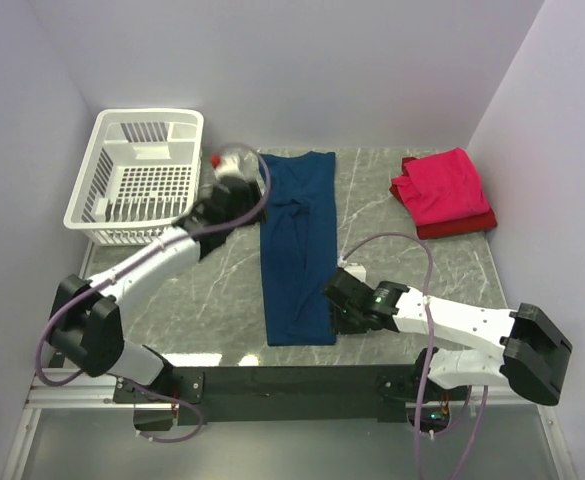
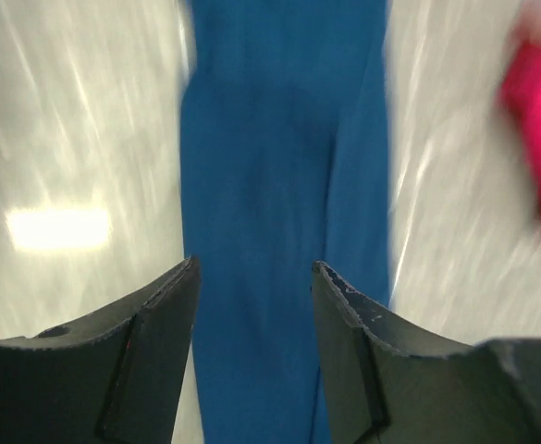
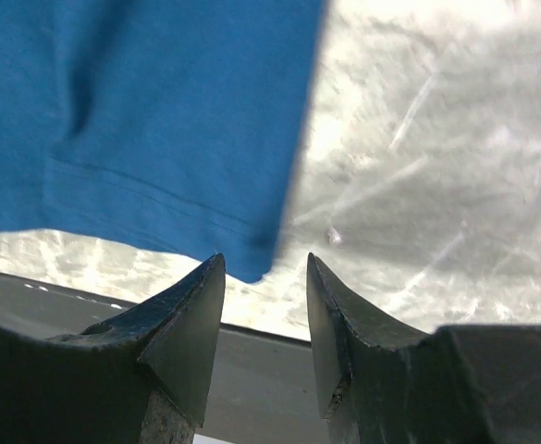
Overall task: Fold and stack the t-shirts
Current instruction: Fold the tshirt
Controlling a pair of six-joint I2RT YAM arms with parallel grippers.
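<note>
Lying flat as a long narrow strip, the navy blue cloth t-shirt spans the grey marbled counter nearly from far edge to near edge. Over its far end, beside the white slotted plastic basket, the left gripper hovers with jaws apart and empty. The right gripper is parted too, at the near right hem corner. The folded pinkish-red and darker red t-shirts sit far right, well apart from the strip, with bare counter in between.

The left arm and the right arm have white tubes with black joints. A purple cable loops along each. Each has 2 black, wedge-shaped fingers.
</note>
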